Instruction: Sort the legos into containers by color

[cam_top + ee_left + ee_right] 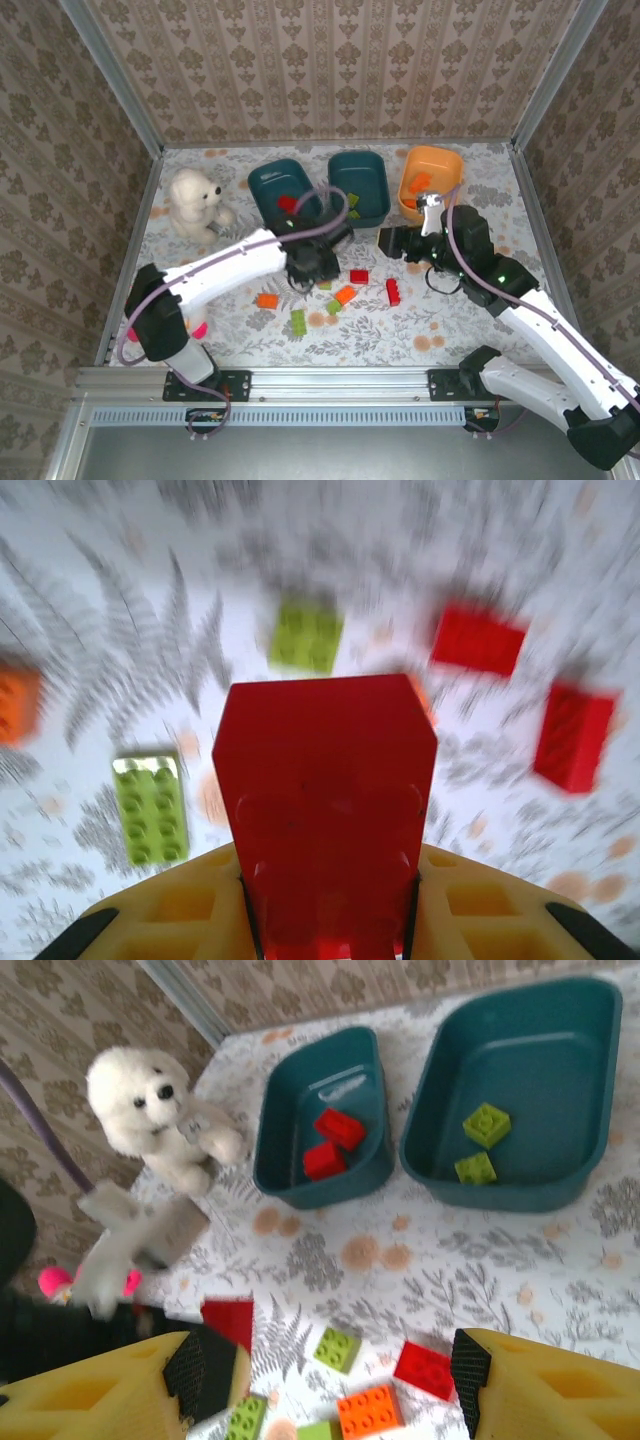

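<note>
Three shallow, rounded-rectangular plastic bins sit in a row along the far edge of the tabletop [450, 325], whose white cover is printed with grey ferns and peach flowers. The left dark teal bin [285, 1110] holds two glossy red bricks [333, 1142]. The middle dark teal bin [540, 1070] holds two light green bricks [482, 1140]. The orange bin [452, 160], nearest the far right corner, holds orange bricks [420, 182]. A fluffy white plush bear [194, 201] sits toward the far left corner.

Loose bricks [298, 322] with studded tops, in red, orange and light green, lie scattered across the middle of the tabletop.

The left arm reaches from the near left corner toward the middle. Its left claw [328, 910] is clamped on a smooth red brick [325, 780] between yellow moulded fingers [180, 915], and the cover behind it is blurred.

The right arm bends up from the near right corner, wrist turned toward the middle. The jaws of the right claw [330, 1375] stand apart with nothing between them, and black pads [470, 1365] line its yellow fingers.
</note>
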